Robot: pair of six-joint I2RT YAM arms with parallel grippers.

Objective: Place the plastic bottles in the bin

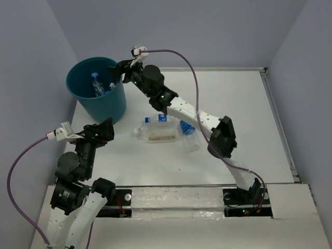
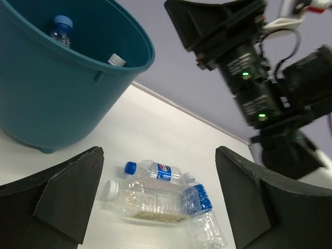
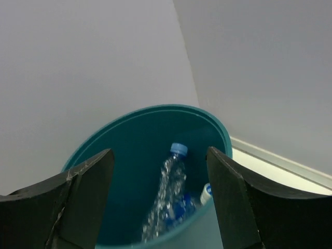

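Note:
The teal bin (image 1: 108,106) stands at the far left. It holds at least two bottles (image 1: 97,83). My right gripper (image 1: 117,70) is open and empty over the bin's right rim. In its wrist view a blurred blue-capped bottle (image 3: 168,192) leans inside the bin (image 3: 155,111). Three bottles lie together mid-table: a small blue-capped one (image 1: 158,119), a larger one with a cream label (image 1: 155,134) and a blue-labelled one (image 1: 188,128). My left gripper (image 1: 105,127) is open and empty, left of them. Its view shows all three (image 2: 155,170), (image 2: 145,199), (image 2: 205,218).
The right arm (image 1: 207,122) stretches diagonally over the table, passing just above and right of the three bottles. Walls close in at the back and on both sides. The bin (image 2: 62,98) is just beyond the left gripper.

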